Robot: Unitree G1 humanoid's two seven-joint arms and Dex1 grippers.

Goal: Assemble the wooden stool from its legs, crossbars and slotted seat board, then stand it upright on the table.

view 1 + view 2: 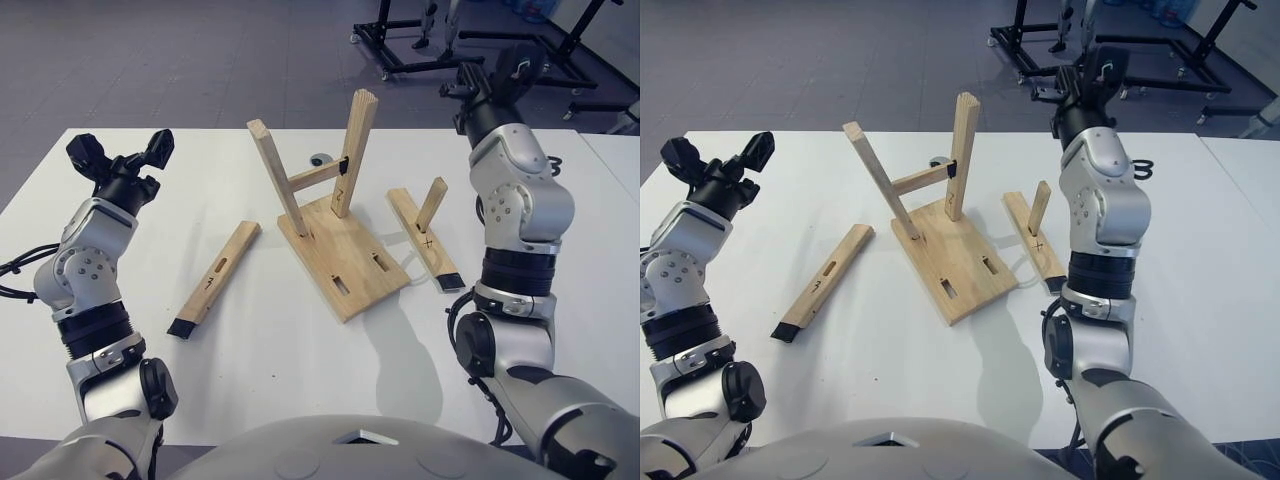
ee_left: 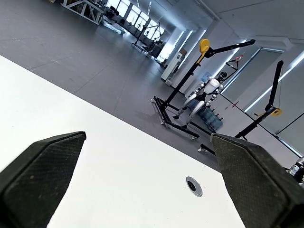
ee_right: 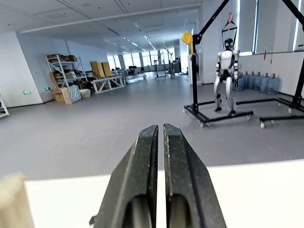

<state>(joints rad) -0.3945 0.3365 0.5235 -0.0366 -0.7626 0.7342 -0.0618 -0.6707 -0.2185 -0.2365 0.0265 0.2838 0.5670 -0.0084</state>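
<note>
Fitting remains outstanding: left gripper (image 1: 122, 152), jaws apart and empty, should seize the loose leg (image 1: 215, 276) toward the table's (image 1: 250, 345) left edge at mid-length; right gripper (image 3: 160, 137) is closed, empty.

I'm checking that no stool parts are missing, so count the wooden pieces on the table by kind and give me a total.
Seat board: 1, flat on the table
Legs: 4, two standing in the board, two lying flat beside it
Crossbars: 2, one joining the standing legs, one sticking up from the flat leg on the right
Total: 7
</note>
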